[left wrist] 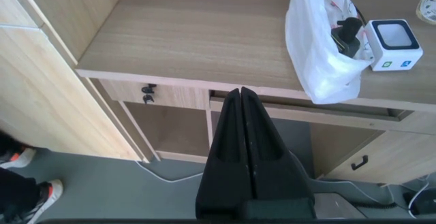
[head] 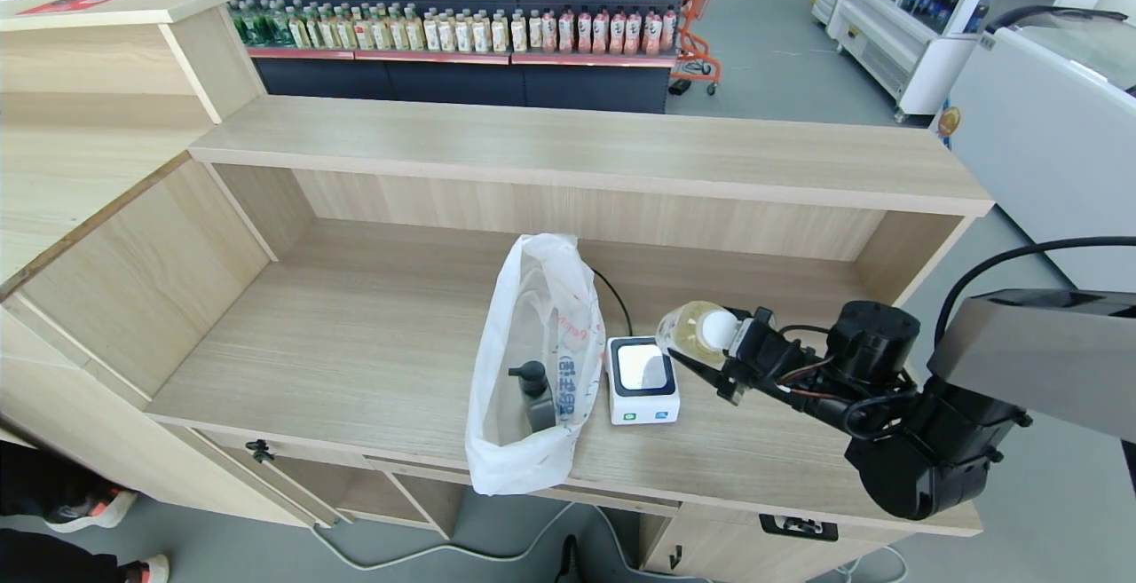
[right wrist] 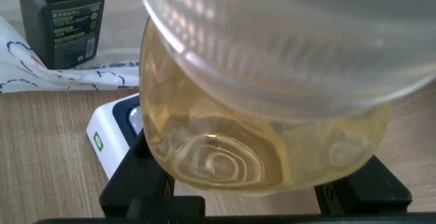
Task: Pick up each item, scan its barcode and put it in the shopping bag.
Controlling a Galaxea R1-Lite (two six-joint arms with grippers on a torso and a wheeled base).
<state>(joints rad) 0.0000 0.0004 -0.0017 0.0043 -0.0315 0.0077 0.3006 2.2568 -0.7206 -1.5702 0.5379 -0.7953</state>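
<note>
The right gripper's (head: 708, 348) black fingers (right wrist: 139, 186) clamp either side of a clear bottle (head: 685, 326) of yellowish liquid, which is tilted with its white cap toward the wrist. The bottle hangs just right of the scanner (head: 642, 379). It seems to be well above the counter (head: 355, 343), though the gap is hard to judge. The white scanner sits on the counter, touching or nearly touching the bag (head: 532, 299) on its left. The bag stands open, with a dark pump bottle (head: 537, 397) upright inside. The left gripper (left wrist: 240, 98) hangs in front of the counter's edge and above its level, well apart from the bag, its fingers pressed together on nothing.
</note>
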